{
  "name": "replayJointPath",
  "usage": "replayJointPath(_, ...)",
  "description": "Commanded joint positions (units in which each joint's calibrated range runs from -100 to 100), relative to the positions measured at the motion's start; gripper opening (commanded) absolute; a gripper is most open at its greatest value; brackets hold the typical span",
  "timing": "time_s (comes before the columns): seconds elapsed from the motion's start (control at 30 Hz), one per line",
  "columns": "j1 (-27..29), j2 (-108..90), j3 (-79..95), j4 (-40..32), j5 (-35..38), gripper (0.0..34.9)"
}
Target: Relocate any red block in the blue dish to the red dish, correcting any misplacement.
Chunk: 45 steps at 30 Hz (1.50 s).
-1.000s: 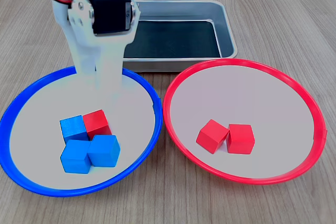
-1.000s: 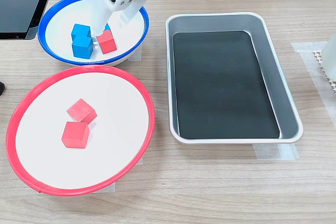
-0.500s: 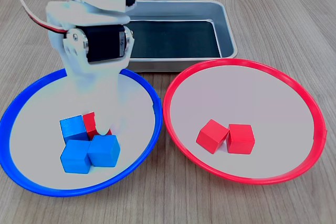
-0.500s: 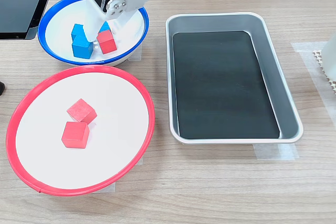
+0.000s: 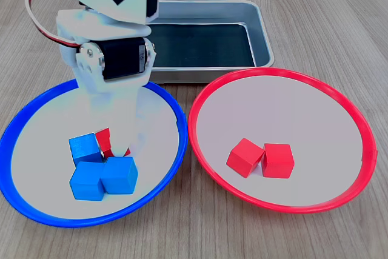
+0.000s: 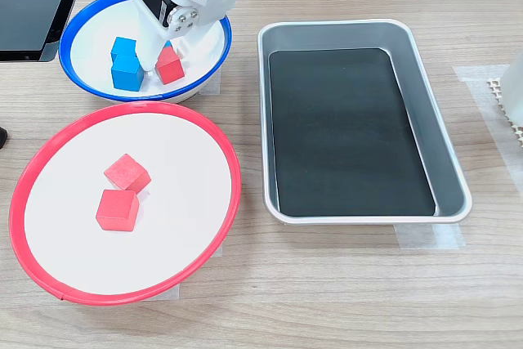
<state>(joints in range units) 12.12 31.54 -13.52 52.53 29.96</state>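
Observation:
In the first exterior view the blue dish [image 5: 79,224] sits at the left and the red dish [image 5: 291,113] at the right. One red block [image 5: 103,141] lies tilted among three blue cubes [image 5: 121,174] in the blue dish, mostly hidden by a white finger. My gripper [image 5: 115,147] is down on this block and shut on it. Two more red blocks [image 5: 244,156] rest in the red dish. In the second exterior view the gripper [image 6: 162,63] holds the red block [image 6: 171,67] inside the blue dish [image 6: 91,42], with the red dish [image 6: 172,169] below it.
A rectangular metal tray [image 5: 200,76] with a dark floor stands behind the dishes in the first exterior view and fills the second exterior view's right [image 6: 343,26]. A dark flat object [image 6: 33,6] lies at the second exterior view's upper left.
The gripper came down into the blue dish and its fingers closed around the red block, which now sits tilted. The other cubes stayed put.

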Motion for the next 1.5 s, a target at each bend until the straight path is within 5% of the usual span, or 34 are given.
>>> replayJointPath(0.0,0.0,-0.1,-0.3,-1.0,-0.3,12.2)
replayJointPath(0.33,-0.4,0.9,1.9,-4.1,-0.4,11.5)
replayJointPath(0.73,-1.3,-0.8,2.6,-3.5,-1.2,0.4)
replayJointPath(1.47,-12.3,-15.4,-0.5,6.6,-5.6,0.4)
